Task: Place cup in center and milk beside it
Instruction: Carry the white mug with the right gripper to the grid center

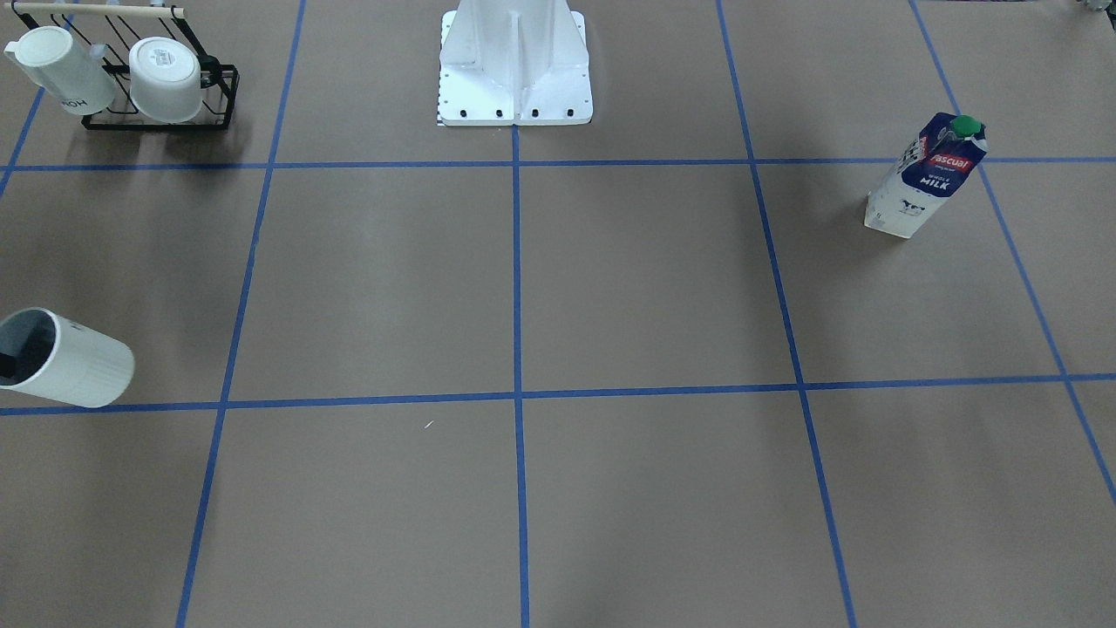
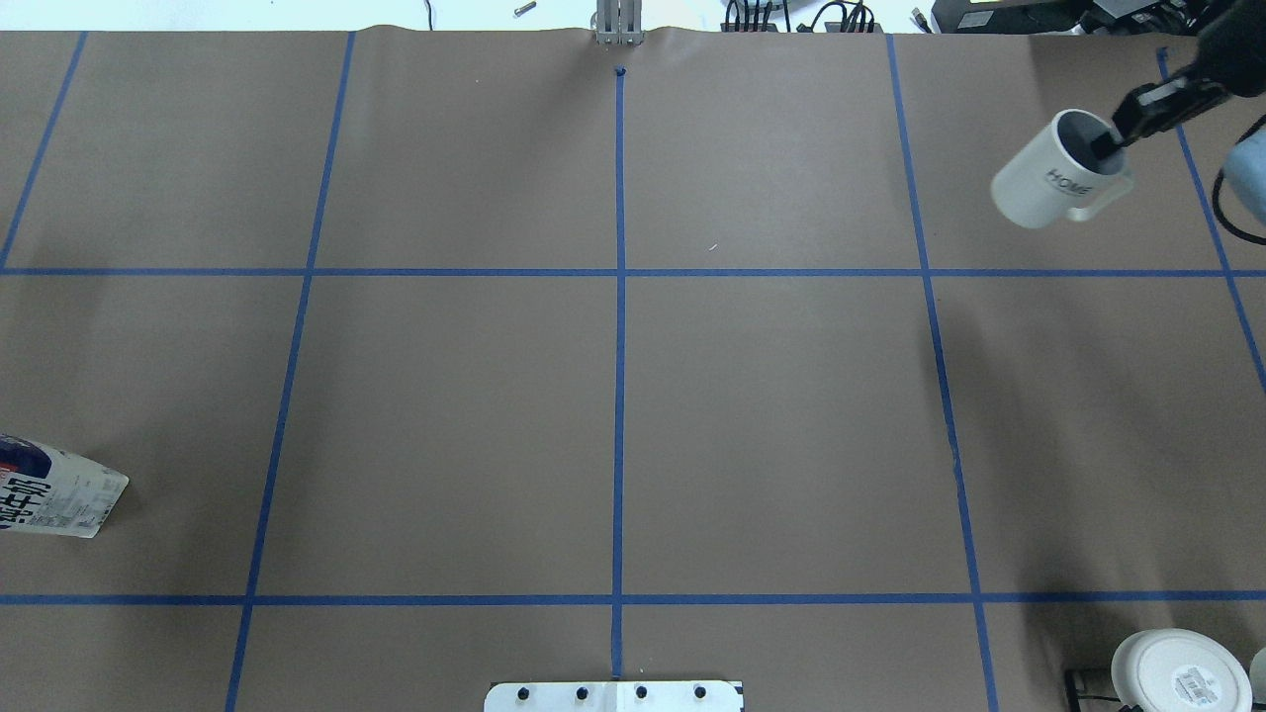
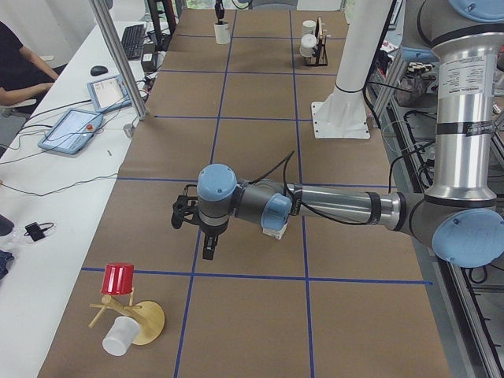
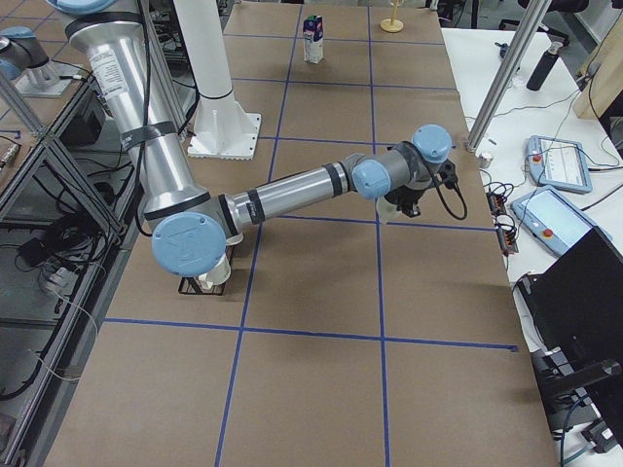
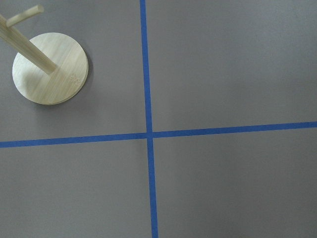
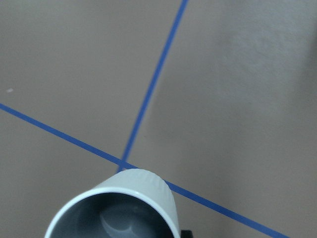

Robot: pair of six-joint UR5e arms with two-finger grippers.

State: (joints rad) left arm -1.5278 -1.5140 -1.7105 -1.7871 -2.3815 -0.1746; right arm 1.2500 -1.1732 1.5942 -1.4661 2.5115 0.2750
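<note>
The cup (image 2: 1053,183) is a white mug with a loop handle, a dark grey inside and "HOME" on its side. It hangs tilted above the table's far right, and it also shows in the front view (image 1: 74,359) and the right wrist view (image 6: 124,206). My right gripper (image 2: 1118,140) is shut on its rim, one finger inside. The milk (image 1: 928,174), a blue-and-white carton with a green cap, stands upright near my left edge, cut off in the overhead view (image 2: 54,489). A tape crossing (image 2: 620,272) lies mid-table, bare. My left gripper (image 3: 186,214) hovers by the milk; I cannot tell if it is open.
A black wire rack (image 1: 218,96) holds a lettered white mug (image 1: 61,70) and a squat white cup (image 1: 166,78) at my near right. A wooden mug tree (image 3: 134,319) with a red cup (image 3: 118,278) stands at the far left; its base (image 5: 49,68) shows under my left wrist.
</note>
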